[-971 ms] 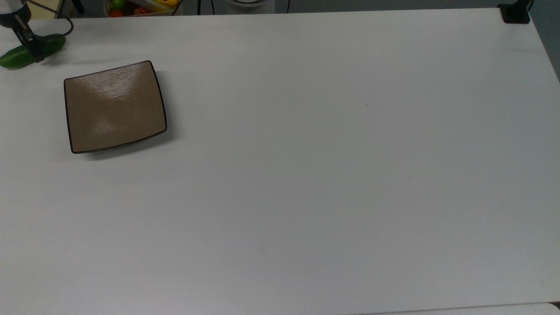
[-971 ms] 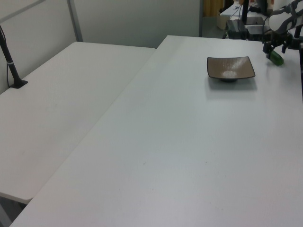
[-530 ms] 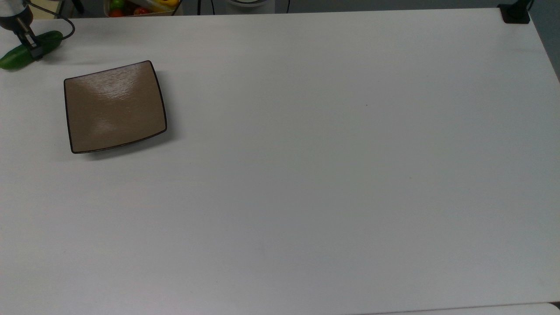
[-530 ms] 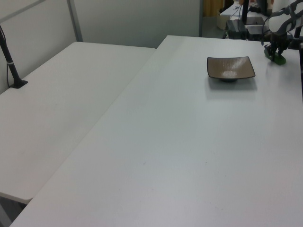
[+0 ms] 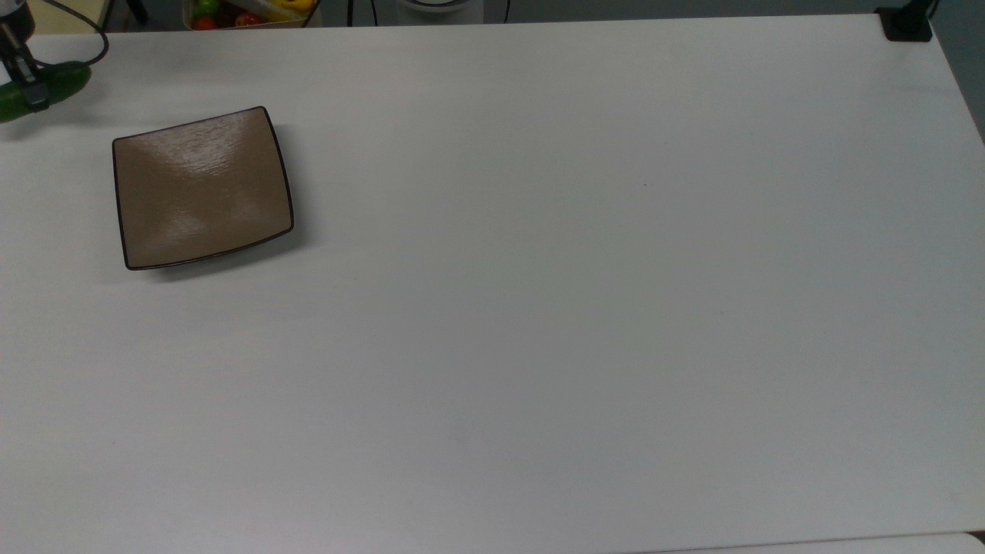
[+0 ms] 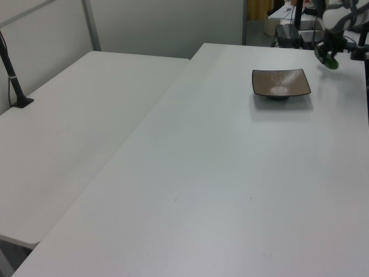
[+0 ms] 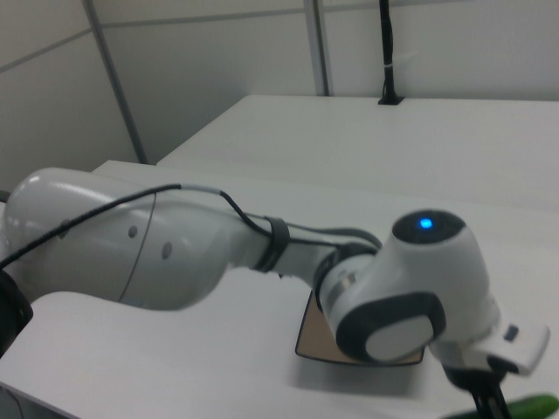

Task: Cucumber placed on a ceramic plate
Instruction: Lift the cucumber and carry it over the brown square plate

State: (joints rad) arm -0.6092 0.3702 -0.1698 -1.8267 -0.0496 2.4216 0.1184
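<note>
Since a second ago, the cucumber (image 5: 31, 91), clamped crosswise in the tool (image 5: 32, 94), is carried toward the top view's left edge, so the plate (image 5: 202, 188) is left lying to the top view's lower right of it.

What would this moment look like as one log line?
gripper: shut on cucumber | cucumber: lifted | ceramic plate: bare | table

The top view's left edge cuts off the cucumber (image 5: 46, 91).

Cucumber (image 5: 46, 91) beside (off) ceramic plate (image 5: 202, 187)
</note>
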